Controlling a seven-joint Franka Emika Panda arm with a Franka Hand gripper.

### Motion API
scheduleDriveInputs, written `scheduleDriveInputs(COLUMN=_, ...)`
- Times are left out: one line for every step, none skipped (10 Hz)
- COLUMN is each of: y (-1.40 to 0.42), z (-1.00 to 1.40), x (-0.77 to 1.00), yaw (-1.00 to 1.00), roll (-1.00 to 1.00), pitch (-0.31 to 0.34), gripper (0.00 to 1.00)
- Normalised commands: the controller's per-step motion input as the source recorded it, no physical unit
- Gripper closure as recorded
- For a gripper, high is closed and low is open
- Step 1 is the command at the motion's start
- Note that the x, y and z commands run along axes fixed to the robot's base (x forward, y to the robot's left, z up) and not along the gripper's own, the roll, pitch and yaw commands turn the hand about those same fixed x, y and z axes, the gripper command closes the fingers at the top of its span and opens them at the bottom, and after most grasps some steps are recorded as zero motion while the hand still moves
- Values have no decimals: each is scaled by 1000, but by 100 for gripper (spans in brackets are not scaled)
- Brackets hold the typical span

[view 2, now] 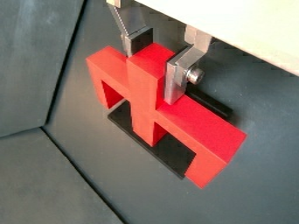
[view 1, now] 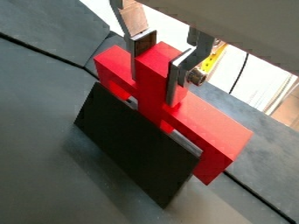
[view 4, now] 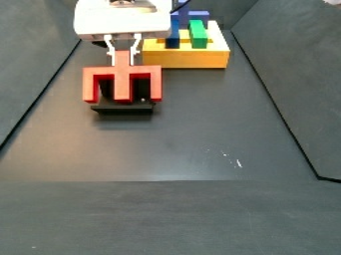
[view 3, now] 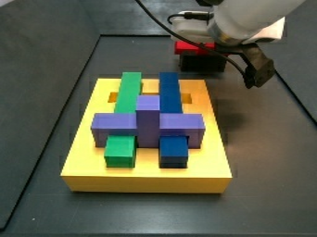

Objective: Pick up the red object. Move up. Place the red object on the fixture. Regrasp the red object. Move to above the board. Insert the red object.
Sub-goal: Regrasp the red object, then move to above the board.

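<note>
Gripping the red piece on the fixture

Holding still, the gripper (view 4: 123,60) has its two silver fingers (view 1: 142,44) closed on the raised middle stub of the red object (view 2: 158,114), dark pads pressed to either side in both wrist views. The red object (view 4: 122,85) sits on top of the fixture (view 4: 124,108), its bar overhanging both ends. In a side view the red object (view 3: 186,46) and the fixture (view 3: 202,63) show clearly below the arm's white body. The board (view 3: 148,167) lies near, apart from the fixture, carrying green, blue and purple blocks (view 3: 146,118). Open dark floor (view 4: 200,149) spreads in front of the fixture.
</note>
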Motion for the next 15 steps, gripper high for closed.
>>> scheduleDriveInputs(y=0, z=0, x=0, yaw=0, roll=0, pitch=0, gripper=100)
scheduleDriveInputs(y=0, z=0, x=0, yaw=0, roll=0, pitch=0, gripper=100)
scheduleDriveInputs(y=0, z=0, x=0, yaw=0, roll=0, pitch=0, gripper=100)
scheduleDriveInputs(y=0, z=1400, x=0, yaw=0, roll=0, pitch=0, gripper=100)
scheduleDriveInputs(y=-16, z=1400, x=-2, yaw=6, roll=-56, pitch=22, gripper=100)
scheduleDriveInputs(y=-13, z=1400, x=-21, yaw=2, roll=-90, pitch=34, gripper=100)
scheduleDriveInputs(y=2, z=1400, x=-1, yaw=17, roll=-51, pitch=35, gripper=100)
scheduleDriveInputs(y=-18, z=1400, x=14, yaw=15, roll=-18, pitch=52, gripper=100)
scheduleDriveInputs(y=-31, z=1400, x=9, yaw=18, roll=-7, pitch=50, gripper=100)
scheduleDriveInputs(y=-20, z=1400, x=20, yaw=23, roll=-10, pitch=55, gripper=100)
scheduleDriveInputs(y=-18, z=707, x=28, yaw=25, roll=-8, pitch=66, gripper=100)
scheduleDriveInputs(y=-17, z=353, x=36, yaw=30, roll=2, pitch=75, gripper=100)
scheduleDriveInputs(y=-1400, z=285, x=-964, yaw=38, roll=-1000, pitch=75, gripper=100)
scheduleDriveInputs(y=-1400, z=289, x=-975, yaw=39, roll=-1000, pitch=68, gripper=100)
scheduleDriveInputs(y=-1400, z=308, x=-1041, yaw=49, roll=-1000, pitch=42, gripper=100)
